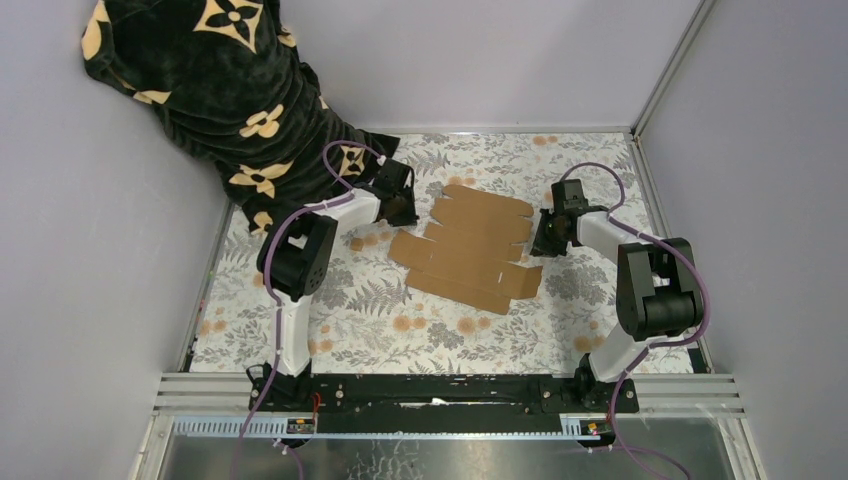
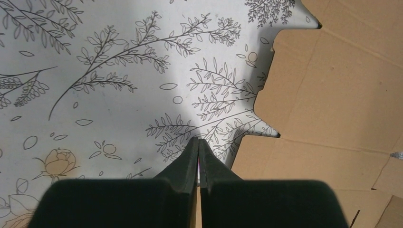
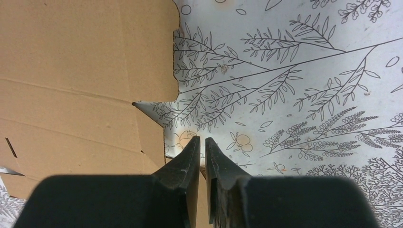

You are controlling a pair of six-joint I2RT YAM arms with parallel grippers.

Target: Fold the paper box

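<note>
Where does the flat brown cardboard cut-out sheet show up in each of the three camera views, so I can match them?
Top external: the flat brown cardboard sheet lies in the middle of the picture.
Left wrist: the sheet fills the right side, notched edge facing left.
Right wrist: the sheet fills the left side, notched edge facing right.
Shared landmark: the pale floral tablecloth, which borders the sheet in every view.

The floral-print table cover (image 1: 400,330) spans the work surface. Black fabric with beige flower motifs (image 1: 230,90) drapes over its far-left corner. An aluminium rail (image 1: 715,393) borders its near edge.
</note>
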